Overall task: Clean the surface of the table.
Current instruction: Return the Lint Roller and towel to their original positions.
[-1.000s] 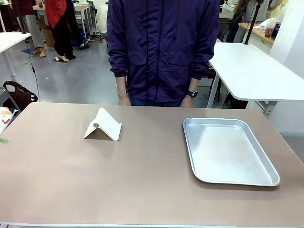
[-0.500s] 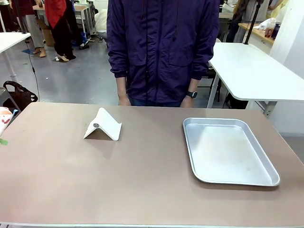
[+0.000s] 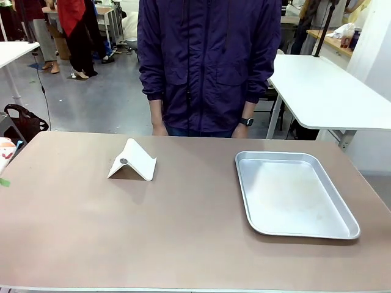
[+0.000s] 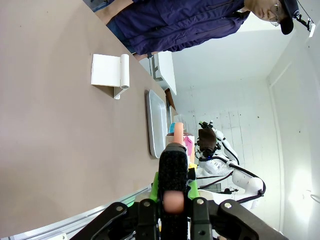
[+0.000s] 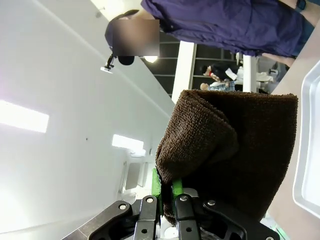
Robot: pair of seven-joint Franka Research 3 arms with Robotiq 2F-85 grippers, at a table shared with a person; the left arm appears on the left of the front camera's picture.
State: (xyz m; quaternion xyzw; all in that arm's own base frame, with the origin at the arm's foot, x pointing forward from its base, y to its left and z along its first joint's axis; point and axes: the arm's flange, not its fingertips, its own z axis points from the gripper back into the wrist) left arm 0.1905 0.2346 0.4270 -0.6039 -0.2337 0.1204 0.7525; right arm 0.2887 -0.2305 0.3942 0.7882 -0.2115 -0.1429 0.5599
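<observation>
- Desk (image 3: 183,232): matte tan top; folded white stand (image 3: 132,160) at 11 o'clock, shiny steel tray (image 3: 295,193) at 3.
- Left end effector (image 4: 173,192): clamped on colourful white bottle-like container with black and peach parts (image 4: 174,177).
- Right end effector (image 5: 166,192): pinching brown terry towel (image 5: 235,150).

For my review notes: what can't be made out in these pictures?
- Left gripper, left wrist view: shut on a colourful white bottle-like container; what is in it cannot be told.
- Right gripper, right wrist view: the brown cloth it holds hides part of the table, and the picture's edge cuts off the tray.
- Person's hands, front view: partly hidden behind the table's far edge.
- White folded stand: its purpose is unclear.
</observation>
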